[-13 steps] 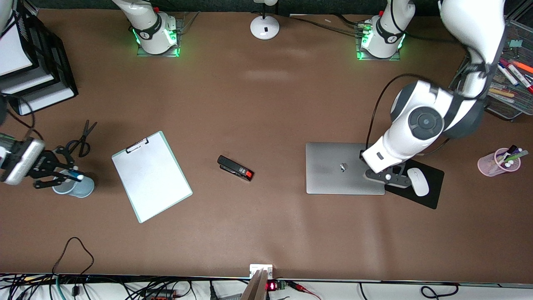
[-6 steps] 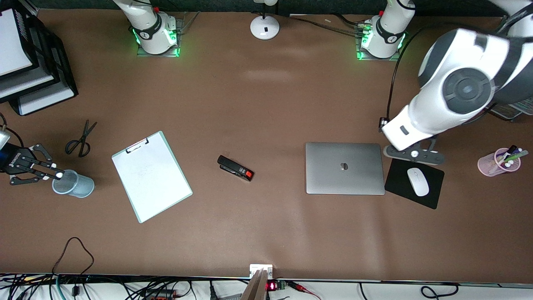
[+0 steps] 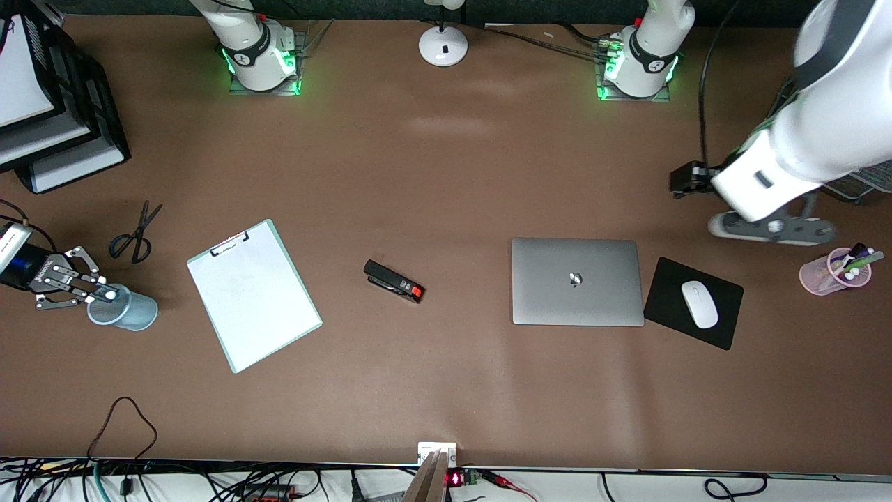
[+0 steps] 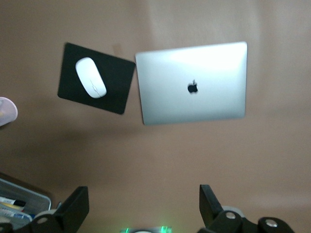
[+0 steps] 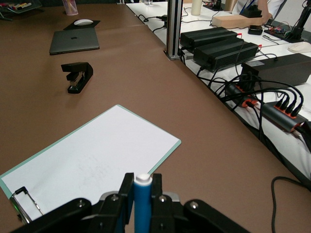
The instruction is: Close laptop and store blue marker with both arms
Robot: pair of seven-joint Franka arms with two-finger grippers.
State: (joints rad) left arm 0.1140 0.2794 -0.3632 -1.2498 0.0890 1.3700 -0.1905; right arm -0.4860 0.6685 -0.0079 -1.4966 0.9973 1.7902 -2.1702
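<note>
Table (image 3: 446, 174): brown surface, arm bases along one edge.

Laptop (image 3: 577, 281): silver-grey, lid fully shut and lying flat, dark logo facing up. Also seen in the left wrist view (image 4: 192, 82) and, small, in the right wrist view (image 5: 74, 41).

Mouse pad (image 3: 693, 302): black, just beside the laptop toward the left arm's end of the table. A white mouse (image 3: 699, 304) is carried on it.

Stapler (image 3: 394, 281): black with a red tip, placed between the laptop and the clipboard.

Clipboard (image 3: 254, 295): white with mint-green edge, lying flat at an angle.

Scissors (image 3: 136, 233): black, near the clipboard toward the right arm's end.

Cup (image 3: 123, 307): pale blue, nearer the front camera than the scissors.

Blue marker (image 5: 142, 204): pinched upright between the right gripper's fingers, pale end up; the pale end is also seen in the front view (image 3: 110, 295), over the rim of the cup.

Right gripper (image 3: 90, 293): fingers pressed onto the blue marker, held over the edge of the cup.

Left gripper (image 3: 770, 229): raised over bare table between the mouse pad and the wire tray; fingers (image 4: 73, 208) spread wide, nothing held.

Pink cup (image 3: 833, 272): holding pens, near the left arm's end.

Wire tray (image 3: 864, 183): partly hidden by the left arm.

Stacked trays (image 3: 49, 132): black, at the right arm's end, holding white sheets.
</note>
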